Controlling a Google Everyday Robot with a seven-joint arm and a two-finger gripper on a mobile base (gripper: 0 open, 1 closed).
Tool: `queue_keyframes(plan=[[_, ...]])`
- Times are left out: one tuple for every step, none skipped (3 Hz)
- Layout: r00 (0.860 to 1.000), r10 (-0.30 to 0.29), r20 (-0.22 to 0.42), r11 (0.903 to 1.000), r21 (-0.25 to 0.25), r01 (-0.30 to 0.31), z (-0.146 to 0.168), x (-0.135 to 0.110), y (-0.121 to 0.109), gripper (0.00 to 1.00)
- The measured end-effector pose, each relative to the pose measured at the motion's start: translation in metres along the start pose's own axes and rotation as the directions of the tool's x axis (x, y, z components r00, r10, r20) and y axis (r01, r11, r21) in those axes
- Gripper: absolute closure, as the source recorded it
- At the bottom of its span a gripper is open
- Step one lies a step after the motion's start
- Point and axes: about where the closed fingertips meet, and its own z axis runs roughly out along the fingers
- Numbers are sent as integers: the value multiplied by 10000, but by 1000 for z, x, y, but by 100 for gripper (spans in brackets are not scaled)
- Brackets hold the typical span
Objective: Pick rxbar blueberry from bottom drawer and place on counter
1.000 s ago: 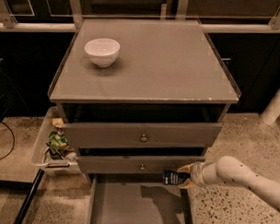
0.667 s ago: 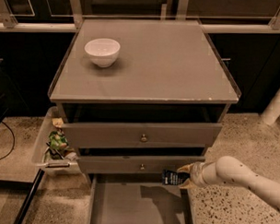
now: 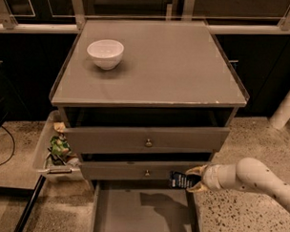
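My gripper [image 3: 194, 178] comes in from the right on a white arm and is shut on the rxbar blueberry [image 3: 179, 180], a small dark wrapper with white lettering. It holds the bar above the right side of the open bottom drawer [image 3: 141, 211], in front of the middle drawer's right end. The drawer's grey floor shows only the gripper's shadow. The counter [image 3: 161, 66] is the flat grey top of the cabinet, well above the gripper.
A white bowl [image 3: 105, 53] stands at the counter's back left. Two upper drawers with brass knobs [image 3: 148, 143] sit slightly open. A white bin [image 3: 55, 153] with green packets stands left of the cabinet. A white post [image 3: 286, 111] stands at the right.
The gripper and the bar have risen a little above the drawer's right side.
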Motion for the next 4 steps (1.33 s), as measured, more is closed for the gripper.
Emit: queue_keyframes(plan=[[9981, -566, 228, 9981, 261, 560, -39, -33, -10, 100], [9931, -1170, -40, 9922, 420, 1171, -76, -66, -23, 100], [9833, -1656, -754, 9831, 660, 1707, -119, -94, -46, 100], [9700, -1910, -1501, 9753, 829, 2049, -168, -117, -82, 100]])
